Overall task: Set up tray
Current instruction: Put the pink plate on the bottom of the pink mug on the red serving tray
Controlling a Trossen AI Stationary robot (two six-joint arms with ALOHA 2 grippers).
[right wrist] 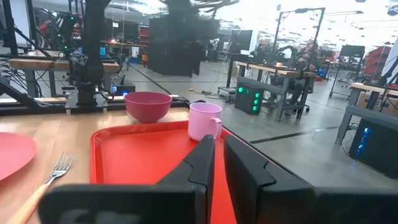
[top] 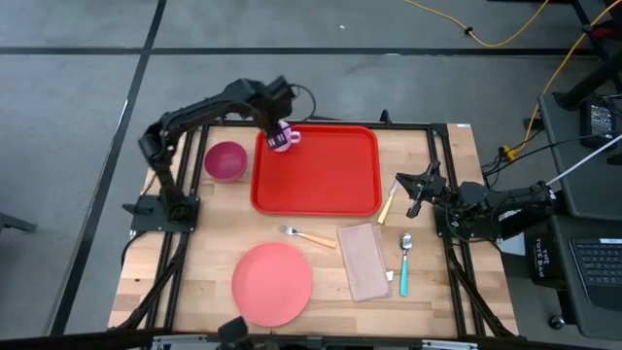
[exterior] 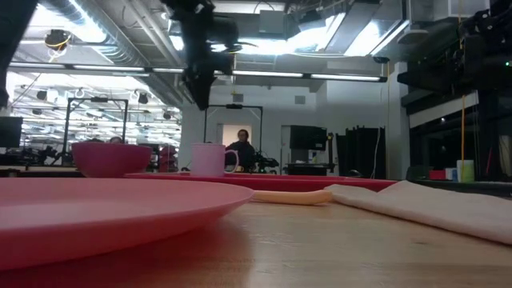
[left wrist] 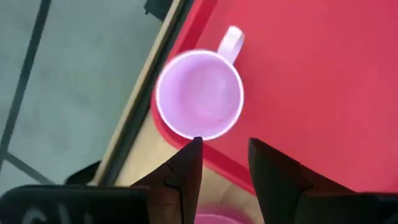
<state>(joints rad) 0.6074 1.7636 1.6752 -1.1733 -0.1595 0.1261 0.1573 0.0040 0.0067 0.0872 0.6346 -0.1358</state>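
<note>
The red tray (top: pixel 321 180) lies at the middle of the table's far side. A pale pink mug (left wrist: pixel 199 93) stands upright on its base in the tray's far left corner (top: pixel 283 139), handle toward the tray's middle. My left gripper (left wrist: pixel 224 146) hangs open above the mug, pointing steeply down, with nothing between its fingers; in the low view it (exterior: pixel 198 96) is well clear of the mug's rim (exterior: pixel 208 158). My right gripper (top: pixel 413 190) waits shut at the table's right edge, pointing level toward the tray (right wrist: pixel 155 155).
A dark pink bowl (top: pixel 224 160) stands just left of the tray. A salmon-pink plate (top: pixel 272 283) lies near the front edge, with a fork (top: pixel 306 235), a folded napkin (top: pixel 362 261) and a spoon (top: pixel 405 261) to its right. A knife (top: pixel 388 204) lies beside the tray's right rim.
</note>
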